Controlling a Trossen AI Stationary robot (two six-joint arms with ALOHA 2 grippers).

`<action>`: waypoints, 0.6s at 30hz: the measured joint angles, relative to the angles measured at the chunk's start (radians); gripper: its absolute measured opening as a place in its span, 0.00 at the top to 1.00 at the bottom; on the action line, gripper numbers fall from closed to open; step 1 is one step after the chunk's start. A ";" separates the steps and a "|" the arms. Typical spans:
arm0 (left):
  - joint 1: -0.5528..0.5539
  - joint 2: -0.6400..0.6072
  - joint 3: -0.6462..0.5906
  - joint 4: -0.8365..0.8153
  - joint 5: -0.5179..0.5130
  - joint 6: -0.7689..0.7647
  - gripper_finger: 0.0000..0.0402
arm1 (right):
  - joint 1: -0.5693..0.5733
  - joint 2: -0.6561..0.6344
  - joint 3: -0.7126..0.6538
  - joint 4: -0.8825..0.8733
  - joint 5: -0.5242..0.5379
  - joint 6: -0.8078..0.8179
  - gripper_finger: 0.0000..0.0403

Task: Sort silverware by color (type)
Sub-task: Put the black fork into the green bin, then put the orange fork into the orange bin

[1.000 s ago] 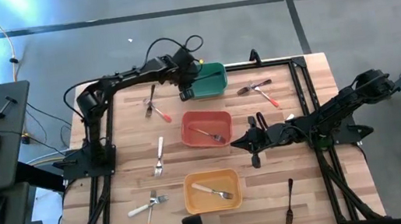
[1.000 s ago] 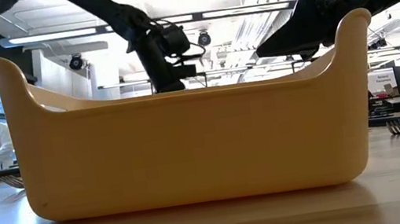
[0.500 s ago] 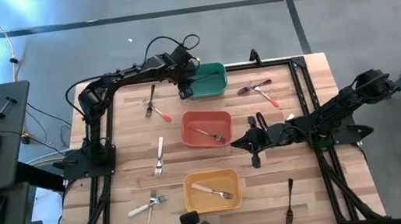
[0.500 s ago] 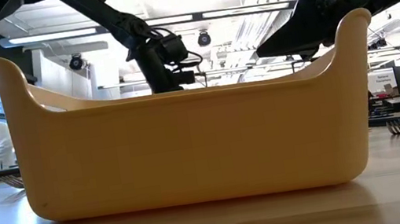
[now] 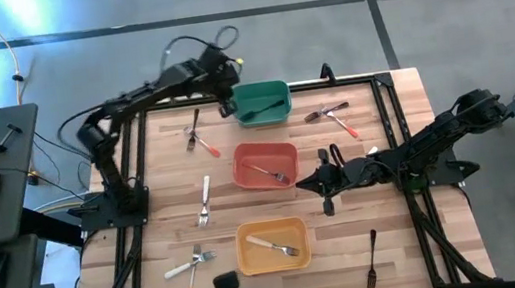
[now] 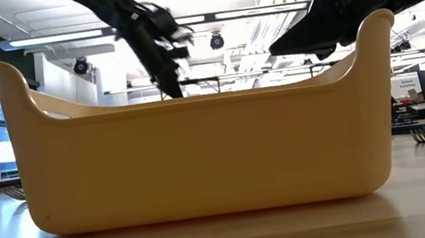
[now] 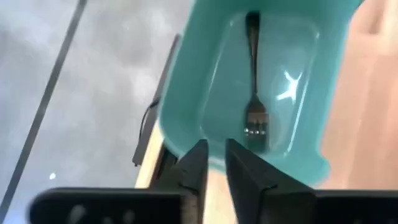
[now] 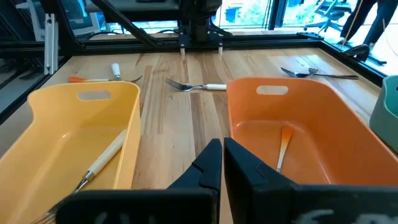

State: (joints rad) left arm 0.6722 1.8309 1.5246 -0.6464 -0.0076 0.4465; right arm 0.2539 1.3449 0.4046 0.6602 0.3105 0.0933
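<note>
Fingers [image 7: 198,168] of the left gripper [image 5: 227,96] nearly touching, only a thin slit between, holding nothing, hovering at the outer end of the green bin [image 5: 262,103] near the desk's [image 5: 403,245] far edge. Inside that bin, one dark fork [image 7: 253,74], tines toward the gripper.

Right gripper [image 5: 324,181] over the desk's middle, just right of the red bin [image 5: 264,164], fingers [image 8: 202,165] pressed together and empty, pointing between the red bin and the yellow bin [image 5: 274,245]. In the red bin, an orange-handled fork [image 5: 269,173]; in the yellow bin, a cream-handled fork [image 5: 274,247].

Loose on the desk: a dark fork and an orange-handled piece crossed [image 5: 198,137] left of the green bin; a cream-handled fork [image 5: 205,201] left of the red bin; a cream fork and an orange-handled one crossed [image 5: 191,270] left of the yellow bin; a crossed pair, one orange-handled [image 5: 334,116], right of the green bin; a dark fork [image 5: 372,259] alone near the front right.
</note>
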 joint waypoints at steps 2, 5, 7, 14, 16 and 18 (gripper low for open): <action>0.015 -0.080 -0.057 0.027 0.041 -0.001 0.97 | 0.000 0.000 0.000 0.003 0.016 -0.016 1.00; 0.022 -0.219 -0.182 0.105 0.116 -0.017 0.99 | 0.000 0.000 0.000 0.014 0.060 -0.036 1.00; 0.021 -0.321 -0.282 0.187 0.152 -0.028 0.98 | 0.000 0.000 0.000 0.026 0.080 -0.049 1.00; -0.029 -0.674 -0.662 0.505 0.159 -0.109 1.00 | -0.001 0.000 0.000 0.101 0.082 -0.049 1.00; -0.053 -0.766 -0.765 0.590 0.160 -0.140 1.00 | -0.001 0.000 0.000 0.124 0.081 -0.049 1.00; -0.077 -0.847 -0.861 0.659 0.160 -0.179 0.99 | -0.001 0.000 0.000 0.150 0.077 -0.060 1.00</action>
State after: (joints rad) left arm 0.5948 0.9841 0.6640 0.0127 0.1523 0.2678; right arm 0.2531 1.3453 0.4046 0.8099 0.3880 0.0336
